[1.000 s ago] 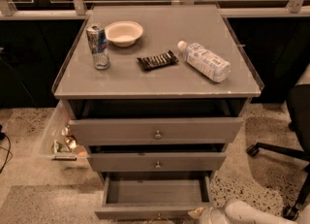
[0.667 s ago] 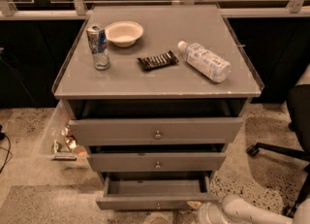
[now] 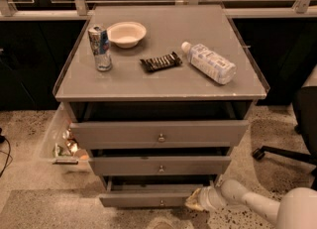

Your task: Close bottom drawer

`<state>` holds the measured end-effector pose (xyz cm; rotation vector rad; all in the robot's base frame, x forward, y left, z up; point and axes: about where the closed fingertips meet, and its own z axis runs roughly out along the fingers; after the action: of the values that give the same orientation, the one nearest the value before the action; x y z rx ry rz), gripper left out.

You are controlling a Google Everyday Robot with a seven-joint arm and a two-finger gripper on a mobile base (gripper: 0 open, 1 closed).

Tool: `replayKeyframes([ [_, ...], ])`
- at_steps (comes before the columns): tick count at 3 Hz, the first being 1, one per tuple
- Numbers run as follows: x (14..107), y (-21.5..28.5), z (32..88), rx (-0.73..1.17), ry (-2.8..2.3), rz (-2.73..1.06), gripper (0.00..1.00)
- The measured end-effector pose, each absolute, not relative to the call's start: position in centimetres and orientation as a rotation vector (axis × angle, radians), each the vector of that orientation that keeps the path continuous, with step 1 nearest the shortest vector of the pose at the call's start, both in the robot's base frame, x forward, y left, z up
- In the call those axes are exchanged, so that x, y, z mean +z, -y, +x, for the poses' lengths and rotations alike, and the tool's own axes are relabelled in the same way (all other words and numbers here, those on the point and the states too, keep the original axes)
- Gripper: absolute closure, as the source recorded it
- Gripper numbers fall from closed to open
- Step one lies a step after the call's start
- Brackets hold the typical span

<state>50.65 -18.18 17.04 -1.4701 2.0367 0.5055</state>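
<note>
The end effector (image 3: 195, 201) is low in the camera view, at the right end of the bottom drawer (image 3: 143, 199). It seems to touch the front panel there. We cannot tell whether it is released or clenched, because its tip is only a pale, yellowish shape against the grey panel. The white arm (image 3: 252, 202) goes from it to the lower right corner.

The bottom drawer is the lowest of three, and it is pulled out a little: its front stands forward of the dark opening above it. A small round knob (image 3: 161, 203) sits at the centre of the front. Above it we see the middle drawer (image 3: 198, 165) and then the top drawer (image 3: 114, 134), each with its own round knob. Both also stand a little out of the body.

On the grey desk (image 3: 163, 82) four things lie. A can (image 3: 100, 47) stands upright near the left edge, and a white bowl (image 3: 127, 33) is just behind it to the right. A dark snack bar (image 3: 160, 62) lies near the middle. A clear bottle (image 3: 210, 63) lies on its side to the right, its cap toward the bar.

Left of the desk, on the speckled floor (image 3: 270, 129), a clear bin (image 3: 52, 134) holds some small items. On the right we see part of a black chair (image 3: 285, 154).
</note>
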Motion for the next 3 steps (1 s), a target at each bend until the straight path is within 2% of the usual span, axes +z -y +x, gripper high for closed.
replayKeyframes([
  [1,17.11,18.20,50.92,0.500,-2.036,-1.470,0.57],
  [3,17.11,18.19,50.91,0.500,-2.036,-1.470,0.11],
])
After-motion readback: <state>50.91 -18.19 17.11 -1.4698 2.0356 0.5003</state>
